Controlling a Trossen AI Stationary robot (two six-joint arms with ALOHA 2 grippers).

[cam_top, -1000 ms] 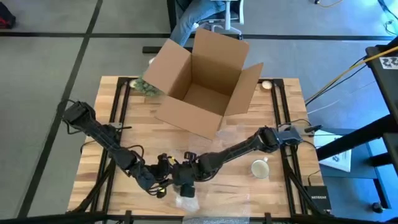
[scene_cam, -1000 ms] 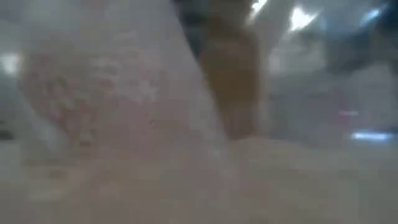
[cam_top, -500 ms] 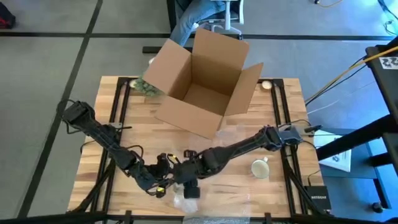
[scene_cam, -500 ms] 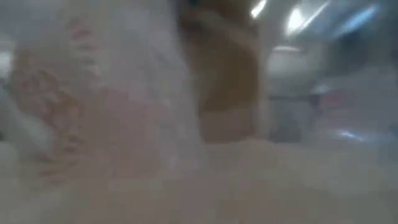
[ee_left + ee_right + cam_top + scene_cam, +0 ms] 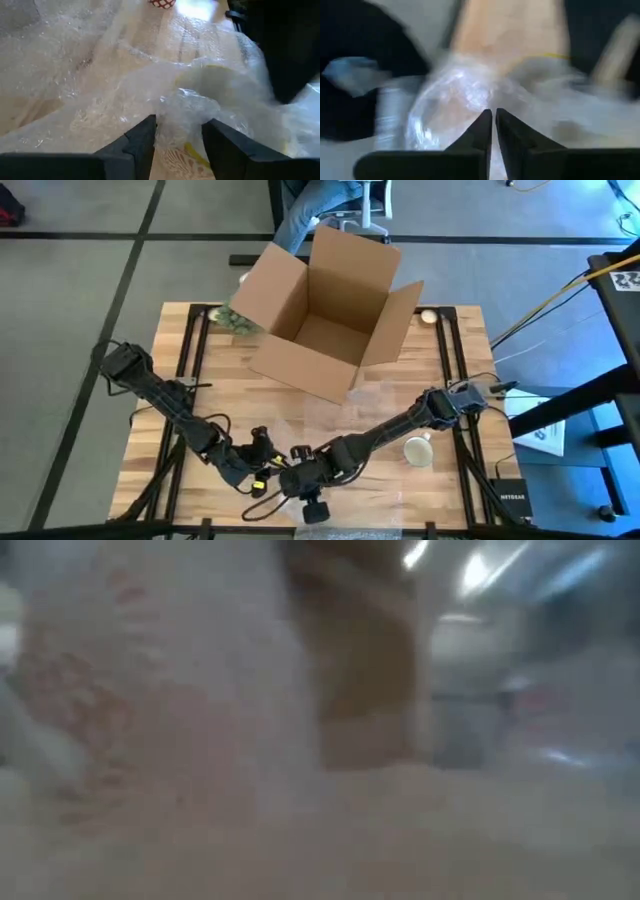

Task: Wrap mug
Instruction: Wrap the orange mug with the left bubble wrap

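Clear bubble wrap [image 5: 75, 75] lies spread over the wooden table's near half. A bundle of it covers a pale mug with yellow marks [image 5: 210, 85]; how the mug stands, I cannot tell. My left gripper [image 5: 262, 468] is at the bundle's left, with bunched wrap [image 5: 182, 117] between its fingers [image 5: 142, 145]. My right gripper [image 5: 312, 506] is near the table's front edge, its fingers nearly together on wrap [image 5: 465, 90]. A second, cream mug [image 5: 418, 448] stands bare at the right. In the low view, wrap [image 5: 150, 720] fills the picture. My left gripper has a bunched fold of the wrap [image 5: 180, 107] between its two fingers, at the bundle's left side. The fingers come nearly level from the table's left. The bundle rests on the table. My right gripper pinches thin wrap [image 5: 492, 102] between its fingertips; blur hides which edge.
A large open cardboard box [image 5: 330, 310] stands at the table's far middle, with a green thing [image 5: 235, 320] at its left. A small round object [image 5: 429, 316] lies at the far right. Bare wood [image 5: 200, 370] shows left of the box.
My right gripper has gone toward the table's near edge, from beside the left gripper to just short of the front edge, drawing wrap with it. My left gripper has kept its place.
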